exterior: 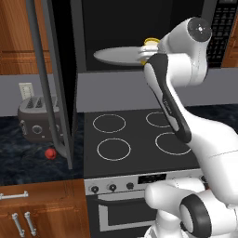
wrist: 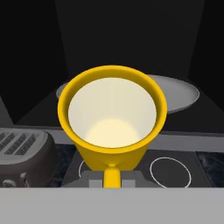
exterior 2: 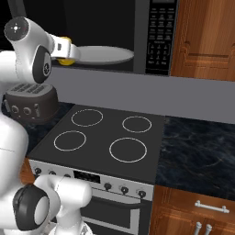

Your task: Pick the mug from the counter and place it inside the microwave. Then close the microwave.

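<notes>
While its gripper [wrist: 111,177] clenches the small bright yellow mug [wrist: 112,116] by its handle, the white arm carries it toward the black microwave's [exterior 2: 158,34] white round turntable [exterior 2: 103,55]; lowering and release come next.

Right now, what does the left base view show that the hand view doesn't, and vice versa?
Left base view: the open microwave door with its bar handle, a small red object on the counter, the oven knobs.
Hand view: the mug's cream inside, its handle at the tool.
Both: the yellow mug, the turntable plate, the toaster, the stovetop rings.
</notes>
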### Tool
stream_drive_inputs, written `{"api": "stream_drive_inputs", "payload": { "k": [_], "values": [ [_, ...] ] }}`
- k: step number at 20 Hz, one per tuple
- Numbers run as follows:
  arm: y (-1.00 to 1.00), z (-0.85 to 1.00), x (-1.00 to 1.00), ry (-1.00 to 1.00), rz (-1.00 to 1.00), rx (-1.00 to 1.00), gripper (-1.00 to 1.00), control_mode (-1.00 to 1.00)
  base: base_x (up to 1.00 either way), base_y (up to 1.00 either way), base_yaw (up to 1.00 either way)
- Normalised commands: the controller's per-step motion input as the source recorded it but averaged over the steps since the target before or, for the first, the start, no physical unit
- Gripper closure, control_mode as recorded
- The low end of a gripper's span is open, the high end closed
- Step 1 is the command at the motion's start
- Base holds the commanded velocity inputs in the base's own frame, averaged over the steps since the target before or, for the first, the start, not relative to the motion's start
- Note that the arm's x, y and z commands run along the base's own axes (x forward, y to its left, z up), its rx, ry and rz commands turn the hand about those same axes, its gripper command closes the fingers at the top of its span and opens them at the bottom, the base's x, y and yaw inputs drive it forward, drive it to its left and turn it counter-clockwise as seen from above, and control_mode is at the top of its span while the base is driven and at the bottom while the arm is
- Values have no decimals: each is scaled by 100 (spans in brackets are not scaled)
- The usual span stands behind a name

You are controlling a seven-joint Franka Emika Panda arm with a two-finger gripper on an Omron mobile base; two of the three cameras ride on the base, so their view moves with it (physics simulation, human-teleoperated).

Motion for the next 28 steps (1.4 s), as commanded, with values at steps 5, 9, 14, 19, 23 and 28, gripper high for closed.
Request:
{"api": "stream_drive_inputs", "payload": {
  "k": [5, 9, 14, 19, 23, 28],
  "values": [
    [0, -1, 43, 0, 0, 0, 100, -100, 0, 0, 0],
    [0, 0, 60, 0, 0, 0, 100, -100, 0, 0, 0],
    [0, 0, 39, 6, 0, 0, 100, -100, 0, 0, 0],
    [0, 0, 7, 8, 0, 0, 100, -100, 0, 0, 0],
    [0, -1, 27, 1, 0, 0, 100, -100, 0, 0, 0],
    [0, -3, 38, 0, 0, 0, 100, -100, 0, 0, 0]
  ]
}}
